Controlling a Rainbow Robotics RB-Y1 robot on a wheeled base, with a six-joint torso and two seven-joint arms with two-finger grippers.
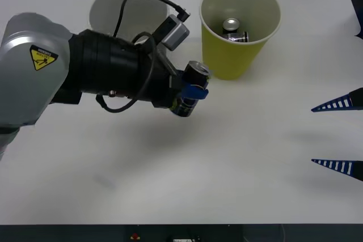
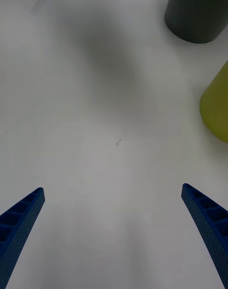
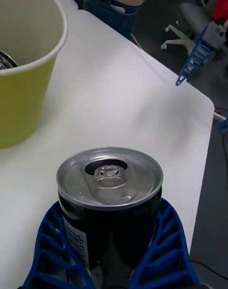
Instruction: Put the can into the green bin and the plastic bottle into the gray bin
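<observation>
While gripped between the blue fingers of left gripper (image 1: 191,96), can (image 1: 191,88) held above white table (image 1: 170,162).
Tilted, just beside green bin (image 1: 238,32), gray bin (image 1: 122,7) behind arm; right gripper (image 1: 340,134) spread wide, idle at right edge.

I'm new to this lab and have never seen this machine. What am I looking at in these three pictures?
It is a two-armed robot at a white table. One picture looks down from above the arms; the other two come from cameras on each wrist. The left gripper is shut on a dark can with a silver top, near the green bin, which already holds a can. The gray bin stands beside it. The right gripper waits open at the table's right side, holding nothing.
</observation>
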